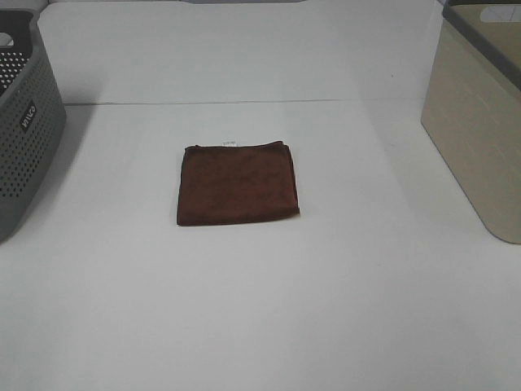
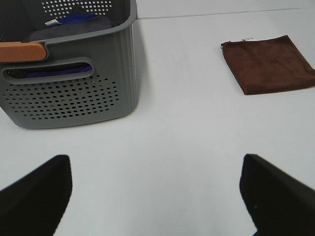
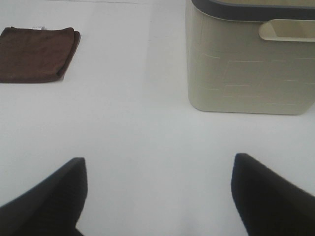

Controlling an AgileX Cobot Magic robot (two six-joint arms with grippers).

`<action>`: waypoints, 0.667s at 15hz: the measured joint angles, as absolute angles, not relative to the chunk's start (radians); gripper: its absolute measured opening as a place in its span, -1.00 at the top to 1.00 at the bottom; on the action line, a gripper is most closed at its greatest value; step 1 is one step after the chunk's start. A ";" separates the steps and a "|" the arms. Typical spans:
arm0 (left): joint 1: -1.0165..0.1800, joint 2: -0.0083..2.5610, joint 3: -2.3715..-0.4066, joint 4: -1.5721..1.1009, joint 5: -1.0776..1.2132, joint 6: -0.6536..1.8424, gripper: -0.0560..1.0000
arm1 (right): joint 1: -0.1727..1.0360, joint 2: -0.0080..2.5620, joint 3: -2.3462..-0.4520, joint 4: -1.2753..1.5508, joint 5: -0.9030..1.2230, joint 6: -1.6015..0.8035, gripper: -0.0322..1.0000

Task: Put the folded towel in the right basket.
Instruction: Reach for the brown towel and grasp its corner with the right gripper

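Observation:
A dark brown folded towel [image 1: 238, 183] lies flat in the middle of the white table; it also shows in the left wrist view [image 2: 268, 64] and the right wrist view [image 3: 37, 54]. The right basket [image 1: 480, 122] is beige with a grey rim, at the right edge; it shows in the right wrist view [image 3: 251, 64]. My left gripper [image 2: 157, 196] is open and empty over bare table, well away from the towel. My right gripper [image 3: 157, 196] is open and empty, in front of the beige basket. Neither arm shows in the exterior high view.
A grey perforated basket [image 1: 24, 130] stands at the left edge; in the left wrist view [image 2: 69, 73] it holds dark blue cloth and has an orange handle piece [image 2: 22, 50]. A seam line crosses the table behind the towel.

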State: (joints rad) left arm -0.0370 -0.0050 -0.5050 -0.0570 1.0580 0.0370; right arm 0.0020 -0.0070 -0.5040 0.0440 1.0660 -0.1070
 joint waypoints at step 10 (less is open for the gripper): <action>-0.037 -0.005 -0.505 -0.057 1.058 0.037 -0.77 | 0.002 -0.007 -0.504 0.044 1.066 -0.107 -0.53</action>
State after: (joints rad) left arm -0.0370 -0.0050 -0.5050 -0.0570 1.0580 0.0370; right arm 0.0020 -0.0070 -0.5040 0.0440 1.0660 -0.1070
